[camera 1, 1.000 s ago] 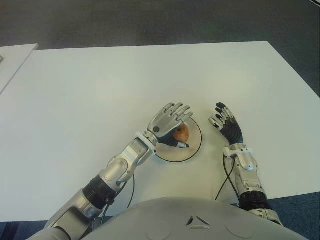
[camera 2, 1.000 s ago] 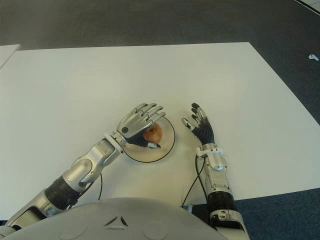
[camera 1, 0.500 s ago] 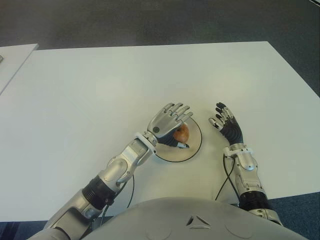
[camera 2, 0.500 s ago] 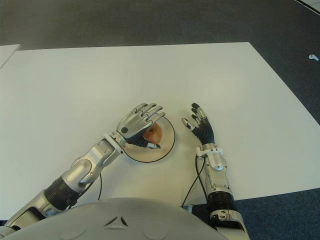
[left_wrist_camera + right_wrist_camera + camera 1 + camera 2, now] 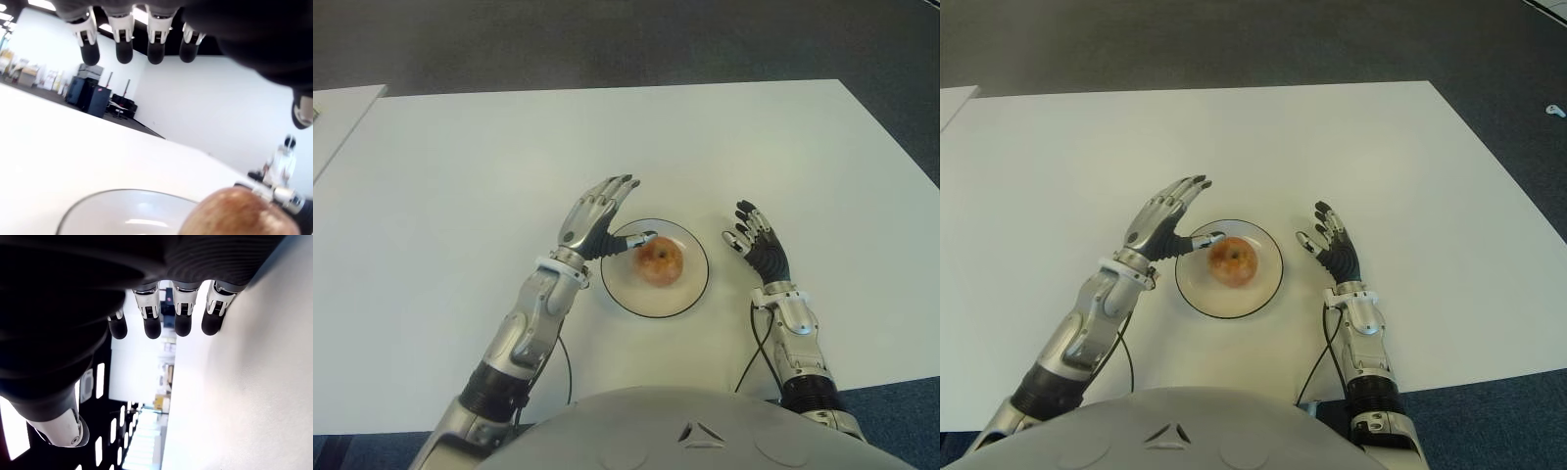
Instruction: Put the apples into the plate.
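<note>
Apple (image 5: 659, 261) on plate (image 5: 689, 294) — left hand (image 5: 591, 217) beside, empty

apple (image 5: 659, 261): red-orange | plate (image 5: 690, 294): white, dark rim | table (image 5: 460, 176): white

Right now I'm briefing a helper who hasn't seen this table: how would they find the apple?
On the white table, find the round white plate with a dark rim between the left hand and right hand. The reddish-orange apple on it is the only coloured object there.

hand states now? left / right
Left hand: open, holding nothing, beside the apple on the plate.
Right hand: open, empty, right of the plate.
</note>
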Controlling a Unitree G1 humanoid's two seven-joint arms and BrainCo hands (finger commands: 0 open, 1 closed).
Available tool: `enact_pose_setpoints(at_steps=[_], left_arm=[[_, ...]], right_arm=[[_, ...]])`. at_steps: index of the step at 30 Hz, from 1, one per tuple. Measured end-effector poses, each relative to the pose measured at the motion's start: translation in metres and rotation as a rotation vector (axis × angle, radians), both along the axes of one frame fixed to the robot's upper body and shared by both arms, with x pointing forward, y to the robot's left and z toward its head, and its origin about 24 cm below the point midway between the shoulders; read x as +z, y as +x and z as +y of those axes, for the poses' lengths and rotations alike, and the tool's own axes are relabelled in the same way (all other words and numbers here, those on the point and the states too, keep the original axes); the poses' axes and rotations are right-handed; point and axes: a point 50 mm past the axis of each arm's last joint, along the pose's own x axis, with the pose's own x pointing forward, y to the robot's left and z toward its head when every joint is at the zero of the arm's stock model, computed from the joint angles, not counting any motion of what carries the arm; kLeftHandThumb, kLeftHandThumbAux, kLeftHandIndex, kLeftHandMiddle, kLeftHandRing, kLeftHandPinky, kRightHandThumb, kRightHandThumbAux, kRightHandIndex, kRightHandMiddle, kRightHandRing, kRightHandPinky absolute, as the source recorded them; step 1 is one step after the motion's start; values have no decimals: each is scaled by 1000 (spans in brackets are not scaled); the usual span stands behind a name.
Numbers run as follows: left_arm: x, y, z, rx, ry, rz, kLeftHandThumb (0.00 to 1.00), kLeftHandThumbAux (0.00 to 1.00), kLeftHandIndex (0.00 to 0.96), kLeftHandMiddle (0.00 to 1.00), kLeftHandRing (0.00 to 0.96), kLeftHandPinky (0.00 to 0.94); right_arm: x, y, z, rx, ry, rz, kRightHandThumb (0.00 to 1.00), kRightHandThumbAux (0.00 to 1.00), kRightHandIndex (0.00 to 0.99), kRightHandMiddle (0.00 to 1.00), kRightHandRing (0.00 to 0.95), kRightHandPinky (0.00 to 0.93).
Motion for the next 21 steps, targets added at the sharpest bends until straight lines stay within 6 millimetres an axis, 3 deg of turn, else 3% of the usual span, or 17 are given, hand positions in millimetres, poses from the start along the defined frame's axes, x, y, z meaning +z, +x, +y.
enact_pose_setpoints(at_steps=[6, 11, 17, 21], left_arm=[[-9, -13, 12, 78, -337, 26, 116, 354, 67, 44, 33, 99], [-31, -24, 25, 203, -623, 24, 83, 379, 101, 67, 50, 110], [-64, -40, 40, 320, -798, 68, 57, 390, 143, 92, 72, 134], [-73, -47, 43, 340, -850, 69, 55, 391, 164, 104, 84, 152]], right_arm=[[-1, -2, 0, 0, 5, 3, 122, 690, 12, 0, 0, 0], [-2, -4, 1, 3, 21, 9, 127, 695, 12, 0, 0, 0], [-2, -4, 1, 12, 27, 10, 139, 707, 14, 0, 0, 0], [-2, -5, 1, 14, 34, 9, 144, 711, 14, 0, 0, 0]])
